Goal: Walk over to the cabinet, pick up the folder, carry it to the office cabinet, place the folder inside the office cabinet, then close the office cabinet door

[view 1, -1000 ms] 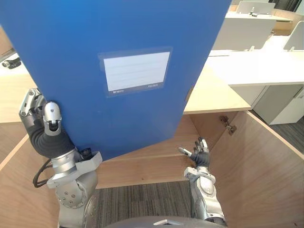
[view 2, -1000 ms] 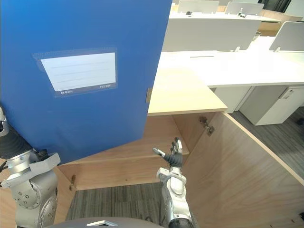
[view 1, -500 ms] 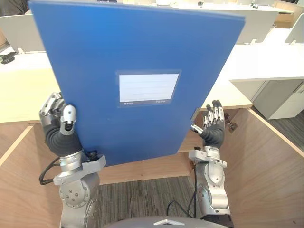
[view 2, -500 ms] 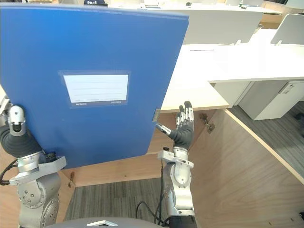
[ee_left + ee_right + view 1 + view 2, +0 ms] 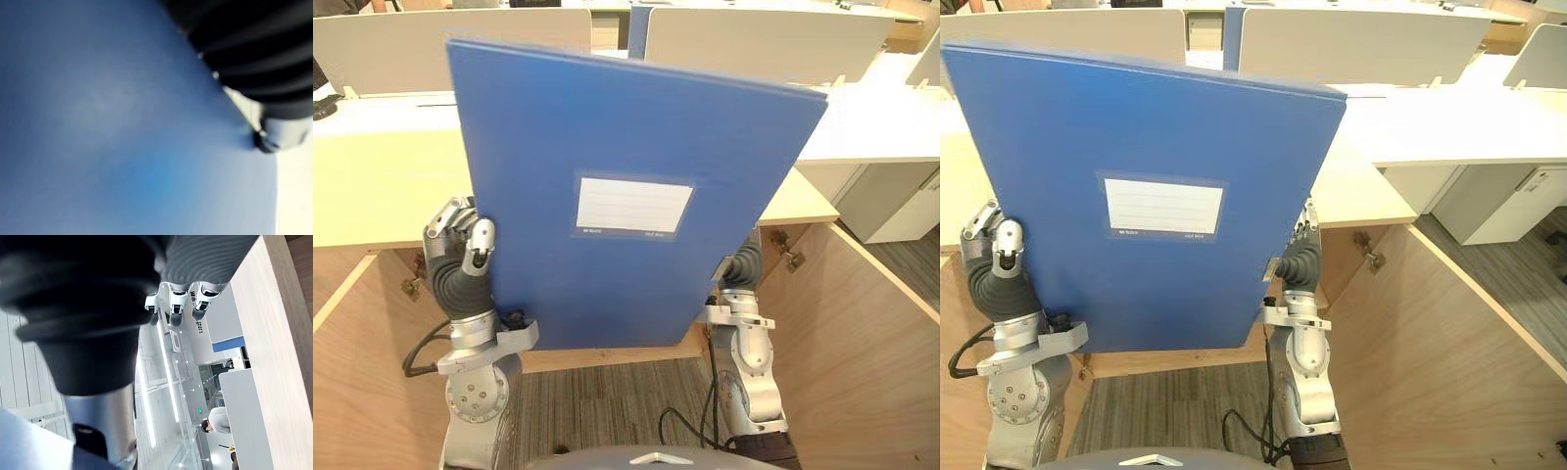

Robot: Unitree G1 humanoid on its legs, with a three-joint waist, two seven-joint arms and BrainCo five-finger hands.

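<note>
A large blue folder (image 5: 626, 196) with a white label stands upright in front of me, tilted slightly. My left hand (image 5: 460, 250) is shut on its left edge, thumb on the front and fingers curled behind. The folder's blue face (image 5: 122, 137) also shows in the left wrist view. My right hand (image 5: 1301, 262) rests at the folder's lower right edge, partly behind it, with its fingers (image 5: 173, 308) straight. Below and beyond the folder stands the open office cabinet, with a light wood top (image 5: 372, 186) and its right door (image 5: 1430, 333) swung wide.
The cabinet's left door (image 5: 352, 372) also stands open beside my left arm. White desks with dividers (image 5: 1371, 44) fill the room behind the cabinet. Grey carpet (image 5: 597, 411) lies at the cabinet's foot. A person (image 5: 217, 420) is far off.
The folder has moved lower and further from me, so its top edge now shows. My right hand has risen from near the cabinet shelf to the folder's right edge.
</note>
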